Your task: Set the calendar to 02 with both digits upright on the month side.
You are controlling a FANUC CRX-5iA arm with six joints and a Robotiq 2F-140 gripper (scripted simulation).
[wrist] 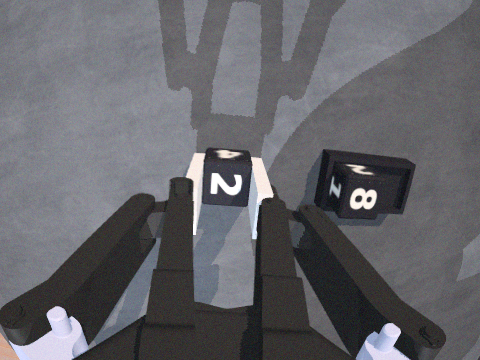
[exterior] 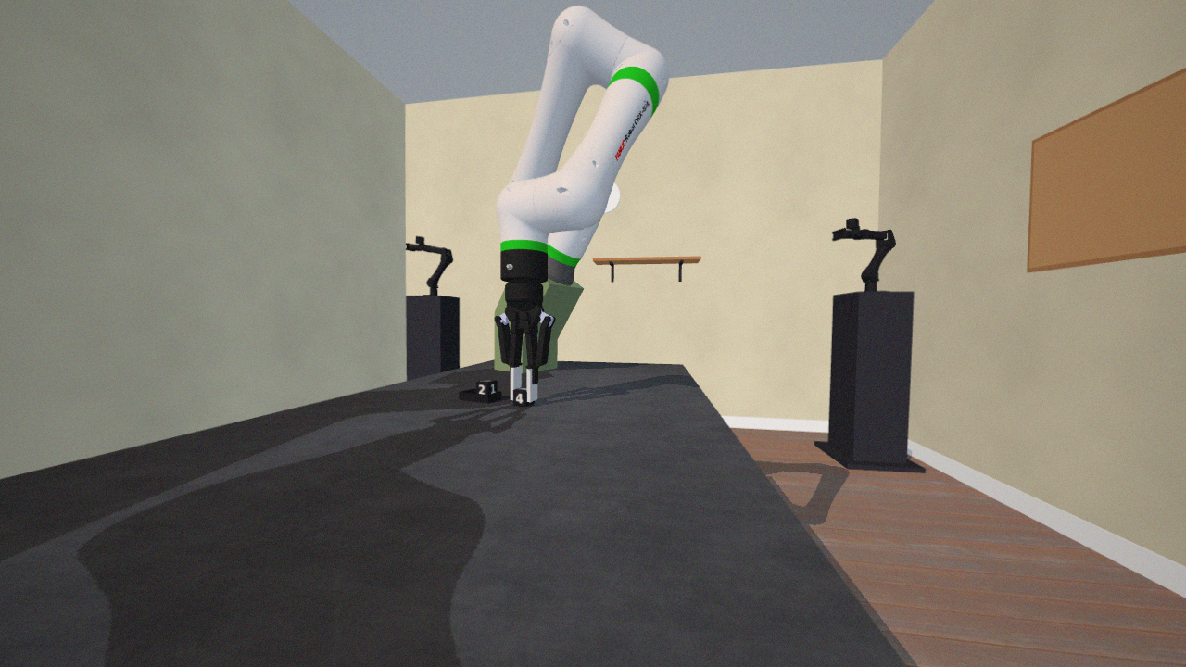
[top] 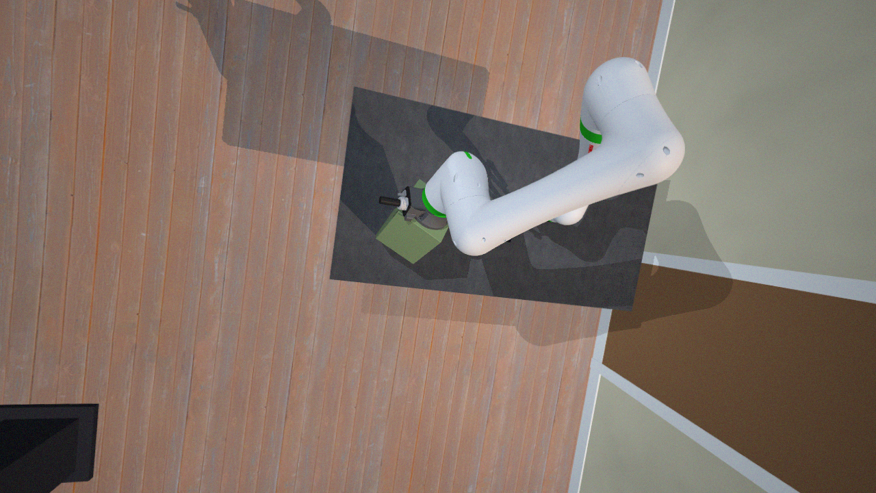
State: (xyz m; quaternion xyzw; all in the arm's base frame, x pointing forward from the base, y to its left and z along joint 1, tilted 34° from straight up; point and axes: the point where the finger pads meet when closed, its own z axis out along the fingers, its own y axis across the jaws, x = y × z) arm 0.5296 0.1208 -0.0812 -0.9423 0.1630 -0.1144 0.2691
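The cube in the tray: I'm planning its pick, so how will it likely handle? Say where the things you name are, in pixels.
The cube (exterior: pixel 486 389) (wrist: pixel 361 195) looks rigid, with crisp edges, so it probably won't squash. Its flat square faces suggest it would slide rather than roll. Sitting against the tray's walls (wrist: pixel 409 185), it might drag the tray if pushed.

Two black cubes (exterior: pixel 519 397) (wrist: pixel 226 186) (exterior: pixel 485 389) (wrist: pixel 361 196) — one in tray (exterior: pixel 469 396) (wrist: pixel 409 186)

cubes (exterior: pixel 519 397) (wrist: pixel 226 184): black, white digits | pincer pads (exterior: pixel 532 384) (wrist: pixel 262 192): white | plinth (top: pixel 408 237) (exterior: pixel 567 310): green
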